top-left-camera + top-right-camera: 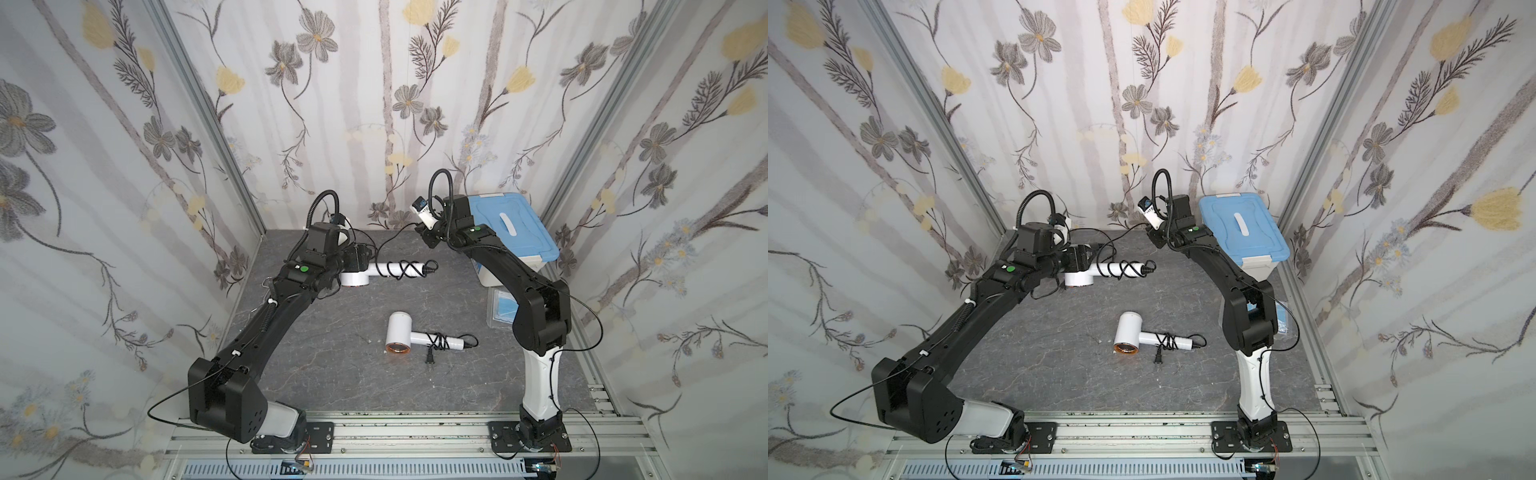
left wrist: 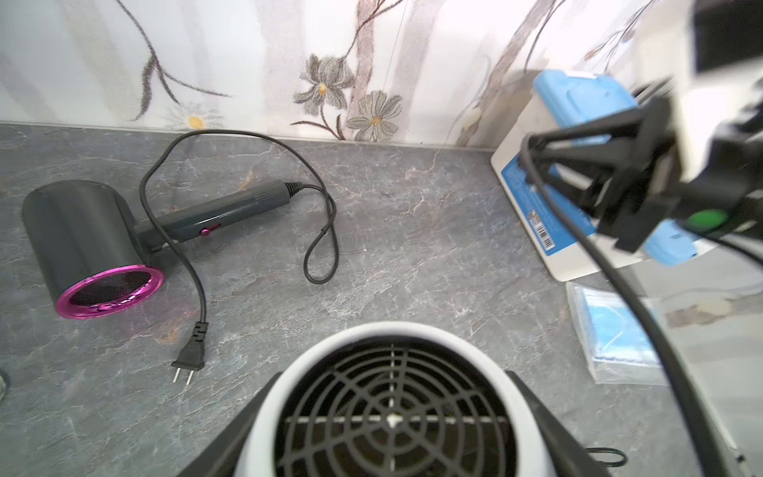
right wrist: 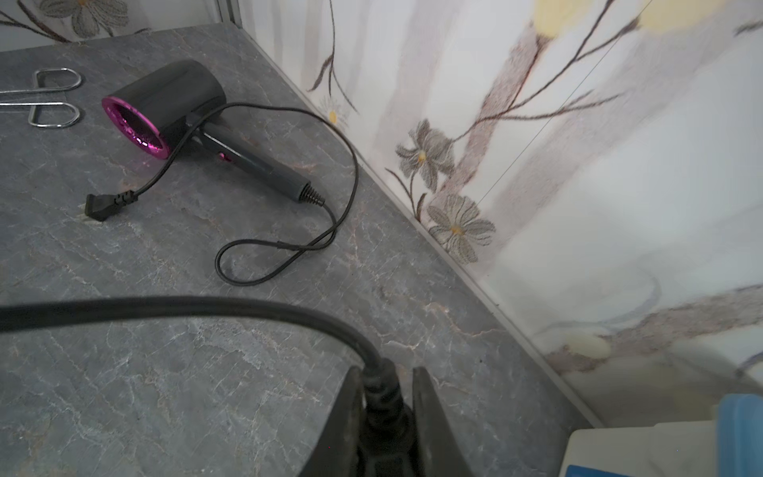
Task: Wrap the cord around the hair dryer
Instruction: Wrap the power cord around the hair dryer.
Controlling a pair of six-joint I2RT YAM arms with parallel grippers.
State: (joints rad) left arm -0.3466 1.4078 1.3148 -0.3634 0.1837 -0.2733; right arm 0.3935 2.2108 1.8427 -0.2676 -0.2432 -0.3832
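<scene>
My left gripper [image 1: 356,261] is shut on the round head of a white hair dryer [image 1: 355,279], held well above the table at the back left. In the left wrist view the dryer's black rear grille [image 2: 392,413] fills the space between the jaws. Its handle [image 1: 409,269] points right, with several black cord turns [image 1: 397,268] round it. The cord [image 1: 388,240] then runs up to my right gripper [image 1: 426,239], raised near the back wall. In the right wrist view that gripper [image 3: 384,388] is shut on the cord's ribbed plug end [image 3: 382,396].
A second white dryer [image 1: 401,336] with a wrapped cord lies mid-table, its plug [image 1: 430,358] beside it. A black dryer with a magenta ring [image 2: 82,243] and a loose cord lies by the back wall. A blue-lidded box [image 1: 511,232] and a mask packet [image 1: 500,311] are at the right.
</scene>
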